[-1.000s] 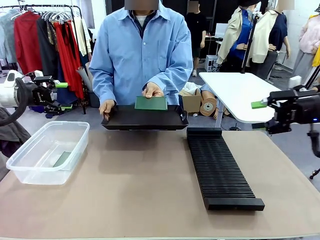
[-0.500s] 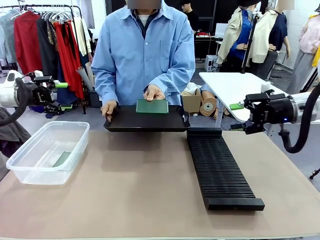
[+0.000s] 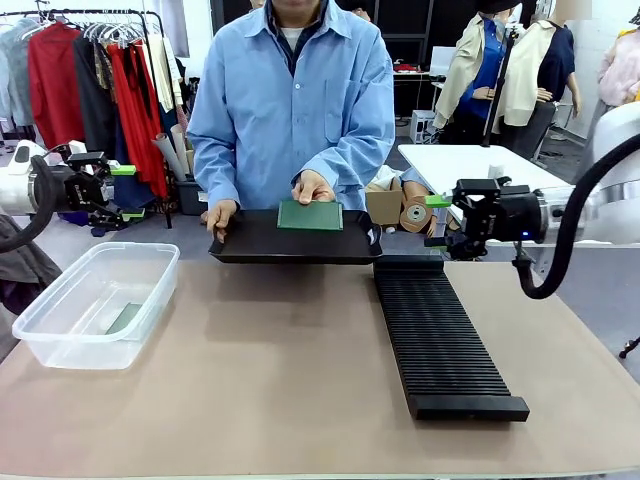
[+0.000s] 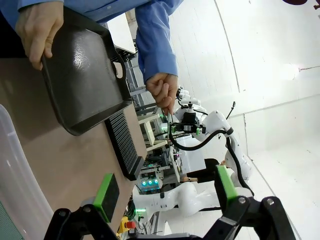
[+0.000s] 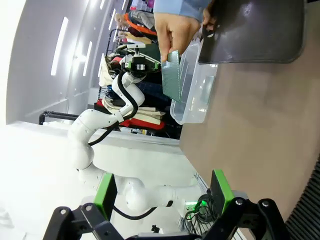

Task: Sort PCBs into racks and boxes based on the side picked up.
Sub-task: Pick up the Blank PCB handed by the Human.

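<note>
Holding a PCB [image 3: 309,215] upright over the black tray [image 3: 290,244], a person's hand [image 3: 312,186] grips its top; right gripper [image 3: 436,221] spread just right of the tray, left gripper [image 3: 127,192] spread well left

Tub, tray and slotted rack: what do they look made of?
Tub: clear glossy plastic; the table shows through its walls. Tray: smooth black, probably plastic, with a sheen. Rack: matte black, finely ribbed, likely plastic.
</note>
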Controlling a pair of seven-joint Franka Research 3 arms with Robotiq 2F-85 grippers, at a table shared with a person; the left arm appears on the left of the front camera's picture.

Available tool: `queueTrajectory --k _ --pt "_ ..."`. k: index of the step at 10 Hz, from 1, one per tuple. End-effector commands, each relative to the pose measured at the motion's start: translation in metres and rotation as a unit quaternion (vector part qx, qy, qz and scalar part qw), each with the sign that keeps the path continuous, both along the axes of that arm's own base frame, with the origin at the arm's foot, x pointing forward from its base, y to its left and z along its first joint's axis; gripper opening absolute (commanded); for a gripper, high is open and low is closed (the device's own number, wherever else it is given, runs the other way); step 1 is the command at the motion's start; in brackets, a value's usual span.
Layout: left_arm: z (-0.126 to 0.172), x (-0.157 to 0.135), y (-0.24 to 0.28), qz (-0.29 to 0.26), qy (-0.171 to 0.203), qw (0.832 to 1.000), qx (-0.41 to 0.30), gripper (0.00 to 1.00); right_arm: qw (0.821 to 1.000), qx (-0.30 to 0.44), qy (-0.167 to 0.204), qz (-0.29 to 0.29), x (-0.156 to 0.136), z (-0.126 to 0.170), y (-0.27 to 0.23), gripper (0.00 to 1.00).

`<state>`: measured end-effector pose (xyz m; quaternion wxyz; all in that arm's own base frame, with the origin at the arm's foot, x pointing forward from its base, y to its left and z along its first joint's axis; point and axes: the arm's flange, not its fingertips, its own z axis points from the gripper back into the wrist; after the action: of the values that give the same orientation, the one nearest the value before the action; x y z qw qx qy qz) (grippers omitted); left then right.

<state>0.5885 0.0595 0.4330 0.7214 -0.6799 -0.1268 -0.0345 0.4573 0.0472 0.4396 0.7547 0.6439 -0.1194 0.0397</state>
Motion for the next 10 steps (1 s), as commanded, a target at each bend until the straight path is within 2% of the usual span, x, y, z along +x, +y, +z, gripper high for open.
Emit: queueTrajectory --k 1,6,10 --pt "0.002 -0.001 0.0 -0.001 0.002 1.0 0.0 1.0 1.0 0.001 -0.023 0.006 0.022 -0.006 0.017 1.0" --pt "0.002 -0.001 0.0 -0.001 0.002 1.0 0.0 1.0 0.998 0.029 -0.053 0.028 0.058 -0.014 0.065 1.0" --pt "0.002 -0.001 0.0 -0.001 0.002 1.0 0.0 1.0 0.998 0.029 -0.051 0.034 0.086 -0.014 0.096 1.0"
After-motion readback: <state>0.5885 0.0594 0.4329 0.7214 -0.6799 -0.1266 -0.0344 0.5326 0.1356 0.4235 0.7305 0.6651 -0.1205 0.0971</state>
